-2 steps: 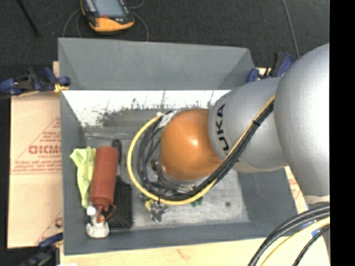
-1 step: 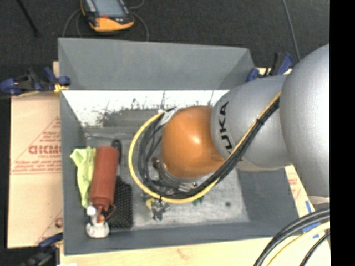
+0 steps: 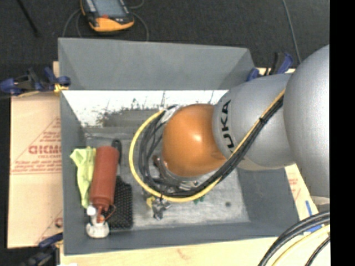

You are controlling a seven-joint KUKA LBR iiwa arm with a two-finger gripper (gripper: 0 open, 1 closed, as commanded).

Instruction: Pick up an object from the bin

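Low in the middle of the bin, a small dark part of my gripper pokes out below the arm's orange cover, just above the bin floor. To its left lies a black meshed pad. Beside that pad a red-brown cylinder-shaped bottle lies lengthwise, its white cap end pointing to the near-left corner. A yellow-green cloth is tucked against the bottle's left side. I cannot see anything between the gripper's fingers.
The arm's orange cover and its loop of yellow and black cables hang over the bin's middle and hide the floor beneath. The bin's walls close in on all sides, and bare grey floor shows at the near right.
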